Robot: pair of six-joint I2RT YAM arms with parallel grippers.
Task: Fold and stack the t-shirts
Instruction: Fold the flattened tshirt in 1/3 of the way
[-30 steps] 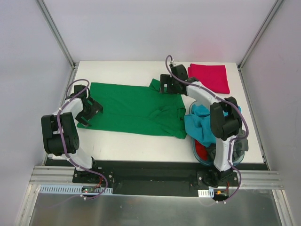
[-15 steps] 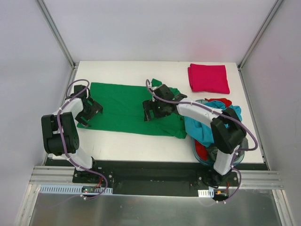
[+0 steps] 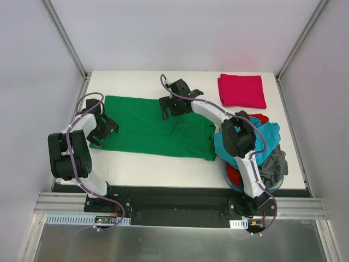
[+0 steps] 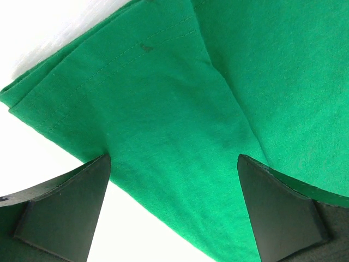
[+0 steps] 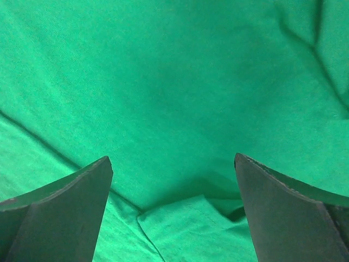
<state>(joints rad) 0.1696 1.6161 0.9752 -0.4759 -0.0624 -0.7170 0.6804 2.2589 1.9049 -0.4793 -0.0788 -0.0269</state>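
The bright green t-shirt (image 3: 144, 131) lies spread flat across the left and middle of the table, its right end rumpled. My left gripper (image 3: 107, 127) sits low over its left end, open, with green cloth (image 4: 180, 109) and bare table between the jaws. My right gripper (image 3: 170, 108) hovers over the shirt's far edge near the middle, open, above a folded-over corner of green cloth (image 5: 188, 229). A folded crimson-pink t-shirt (image 3: 241, 90) lies at the far right. The teal (image 3: 233, 144), red (image 3: 234, 174) and dark grey (image 3: 274, 165) t-shirts are heaped in the tub.
The round blue tub (image 3: 246, 189) stands at the near right by the right arm's base. The white table (image 3: 163, 169) shows in front of the green shirt. Grey walls close in both sides and the back.
My right gripper swept from the far right sleeve toward the front and left, then back to the far edge. That sleeve now lies hidden under the gripper. The left arm has not moved.
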